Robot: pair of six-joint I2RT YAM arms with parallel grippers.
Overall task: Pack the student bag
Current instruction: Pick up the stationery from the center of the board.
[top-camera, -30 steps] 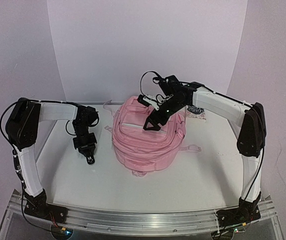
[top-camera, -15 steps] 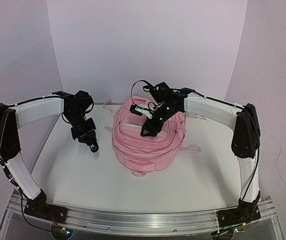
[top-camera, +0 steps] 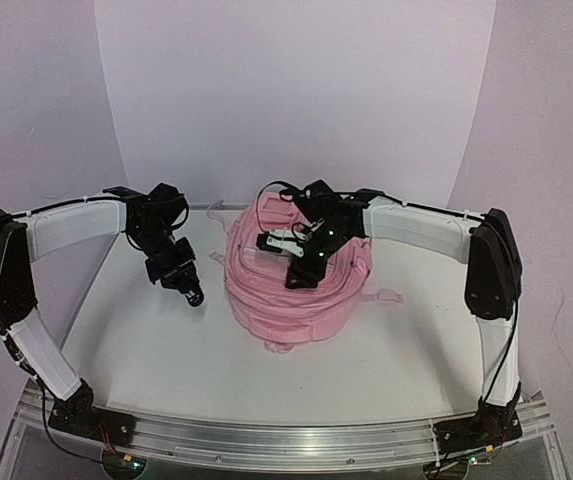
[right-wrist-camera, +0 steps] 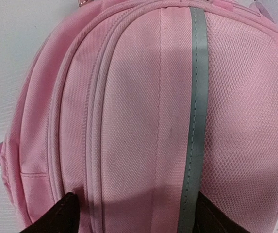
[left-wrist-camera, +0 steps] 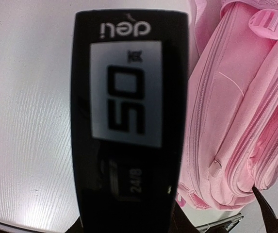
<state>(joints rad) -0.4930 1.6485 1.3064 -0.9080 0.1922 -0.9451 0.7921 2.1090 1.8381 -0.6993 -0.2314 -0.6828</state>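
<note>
The student bag (top-camera: 296,312) lies centre-far on the worktop (top-camera: 386,350). Left arm arched in from the left, left gripper (top-camera: 181,283) clamped on a black stapler (left-wrist-camera: 129,121) beside the bag. Right arm reaching over the bag, right gripper (top-camera: 301,268) spread wide, pointing down.

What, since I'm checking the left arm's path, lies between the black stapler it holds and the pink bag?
Only bare table, seen in the top view, separates the black stapler in the left gripper from the student bag.
</note>
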